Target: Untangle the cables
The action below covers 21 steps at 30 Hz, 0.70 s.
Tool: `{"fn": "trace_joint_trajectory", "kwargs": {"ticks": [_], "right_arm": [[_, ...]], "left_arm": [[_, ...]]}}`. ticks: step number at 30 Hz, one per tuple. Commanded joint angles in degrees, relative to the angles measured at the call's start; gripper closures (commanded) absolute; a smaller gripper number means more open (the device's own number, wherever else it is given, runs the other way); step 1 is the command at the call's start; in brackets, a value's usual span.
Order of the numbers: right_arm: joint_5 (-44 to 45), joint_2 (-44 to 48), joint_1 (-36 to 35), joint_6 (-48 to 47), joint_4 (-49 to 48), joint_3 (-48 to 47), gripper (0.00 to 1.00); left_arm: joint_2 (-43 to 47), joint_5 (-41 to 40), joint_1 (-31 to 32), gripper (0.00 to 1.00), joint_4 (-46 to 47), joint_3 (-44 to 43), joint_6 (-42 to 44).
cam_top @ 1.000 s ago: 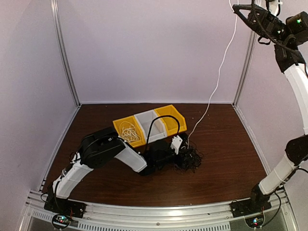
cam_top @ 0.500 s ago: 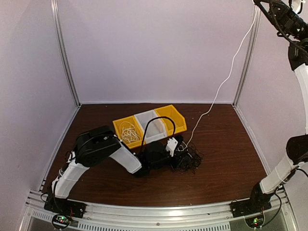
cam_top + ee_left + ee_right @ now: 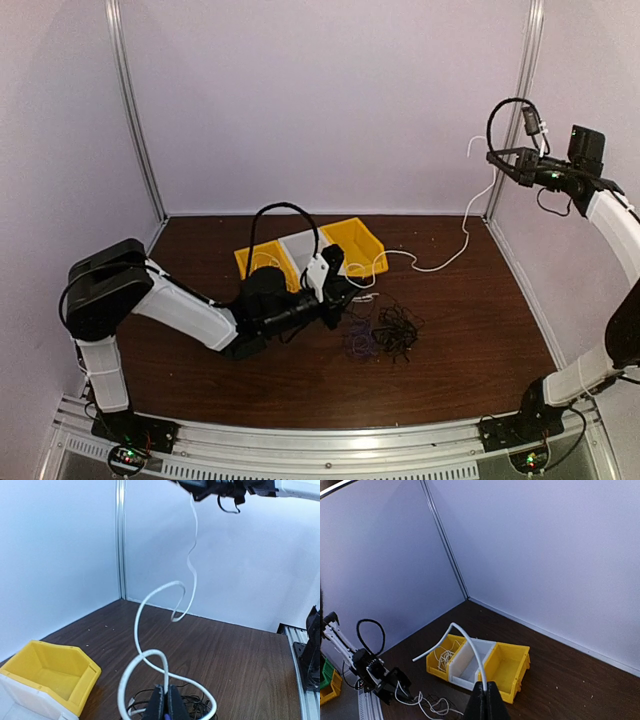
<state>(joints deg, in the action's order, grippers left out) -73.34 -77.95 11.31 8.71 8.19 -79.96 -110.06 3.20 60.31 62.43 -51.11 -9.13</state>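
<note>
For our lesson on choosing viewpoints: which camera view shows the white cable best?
The top external view: the white cable shows nearly whole, from the right gripper across to the left one. The left wrist view shows its rising loops; the right wrist view mainly a short arc leaving its jaws.

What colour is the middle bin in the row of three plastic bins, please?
The middle plastic bin is white; the right wrist view shows it best.
</note>
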Motion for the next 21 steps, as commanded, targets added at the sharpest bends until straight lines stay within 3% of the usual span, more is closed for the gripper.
{"fn": "trace_joint_trajectory", "kwargs": {"ticks": [1,5,12,21], "right_arm": [[11.32,4.22,-2.68,-27.33,21.25,5.29,1.0],[11.72,5.88,-5.27,-32.28,23.87,11.57,0.99],[23.95,6.17,-23.88,-38.76,26.39,16.19,0.88],[19.79,-2.26,-32.53,-38.49,24.95,16.59,0.73]], "left_arm": [[5.12,-0.65,-0.35,0.98,0.81,2.02,2.82],[8.68,-0.8,-0.3,0.98,-0.66,1.06,3.16],[6.98,4.45,-0.33,0.98,-8.55,-4.15,2.29],[5.22,5.24,-0.21,0.98,-3.58,-1.24,-5.7]]}}
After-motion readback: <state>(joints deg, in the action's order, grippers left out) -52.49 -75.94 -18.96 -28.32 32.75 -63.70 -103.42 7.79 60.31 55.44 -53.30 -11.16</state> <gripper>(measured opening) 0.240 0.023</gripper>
